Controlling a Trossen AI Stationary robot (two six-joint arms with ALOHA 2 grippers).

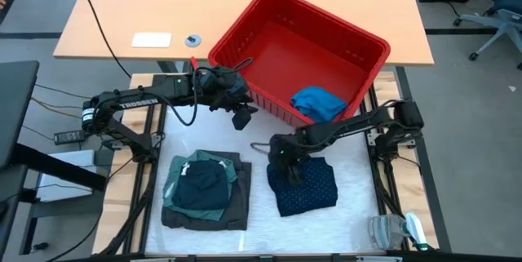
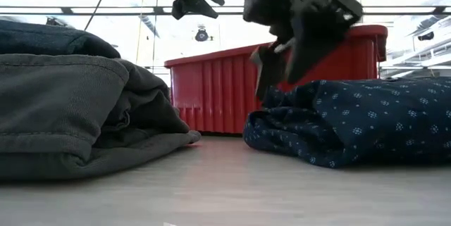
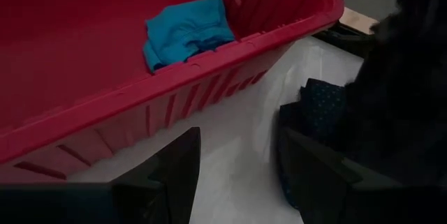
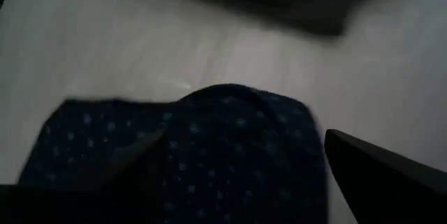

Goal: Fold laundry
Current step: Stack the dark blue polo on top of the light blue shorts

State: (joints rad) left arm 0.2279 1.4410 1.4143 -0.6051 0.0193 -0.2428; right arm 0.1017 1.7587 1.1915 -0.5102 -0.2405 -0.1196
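1. Plainly, white "TROSSEN" lettering shows on the left arm (image 1: 139,104); its left gripper (image 1: 242,118) hangs half open, empty, beside the basket (image 1: 245,29).
2. Right gripper (image 1: 291,166) stands spread wide over the navy piece (image 1: 306,187), gripping nothing.
3. Folded stack (image 1: 204,190) lies left on the work table; a blue cloth (image 1: 318,103) lies in the basket.

A light wooden desk (image 1: 245,9) stands behind the work table, on a grey floor (image 1: 469,91). A white card (image 1: 152,40) and a small round disc (image 1: 192,41) lie on the desk, and a black cable (image 1: 96,17) crosses it. An office chair's base (image 1: 497,21) shows at the far right. In the low view, a bright white ceiling with horizontal rails fills the background.
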